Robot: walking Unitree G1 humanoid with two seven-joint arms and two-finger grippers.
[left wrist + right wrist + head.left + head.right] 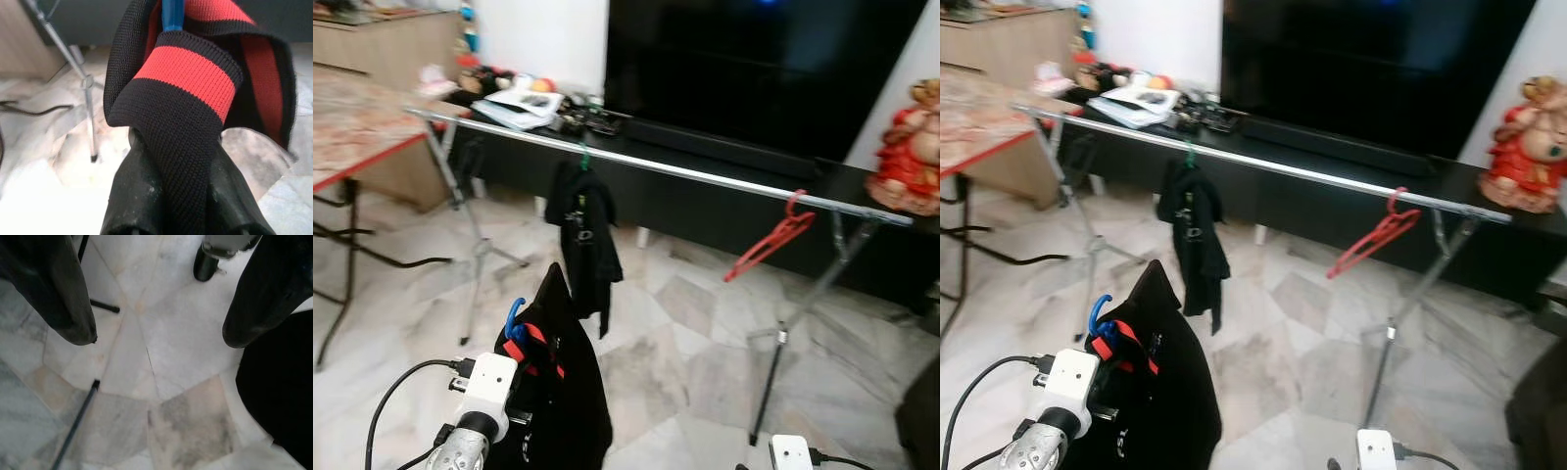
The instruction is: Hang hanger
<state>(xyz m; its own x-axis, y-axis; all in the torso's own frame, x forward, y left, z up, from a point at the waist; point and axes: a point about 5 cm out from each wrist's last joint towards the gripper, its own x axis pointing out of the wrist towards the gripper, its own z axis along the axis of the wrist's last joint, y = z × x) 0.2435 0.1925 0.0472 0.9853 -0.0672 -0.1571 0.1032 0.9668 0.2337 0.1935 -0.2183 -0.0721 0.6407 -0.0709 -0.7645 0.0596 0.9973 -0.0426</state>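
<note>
The left claw (171, 196) is clamped on a black garment with red bands (553, 392) draped over a blue plastic hanger (514, 318), low and well short of the long silver clothes rail (705, 176). The garment could slide off, or the hook miss the rail. The right claw (156, 333) hangs spread wide, holding nothing.

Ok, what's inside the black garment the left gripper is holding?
A blue hanger: its hook sticks out of the black garment's red-striped collar. Its shoulders are covered by cloth. The left gripper clamps the collar.
</note>
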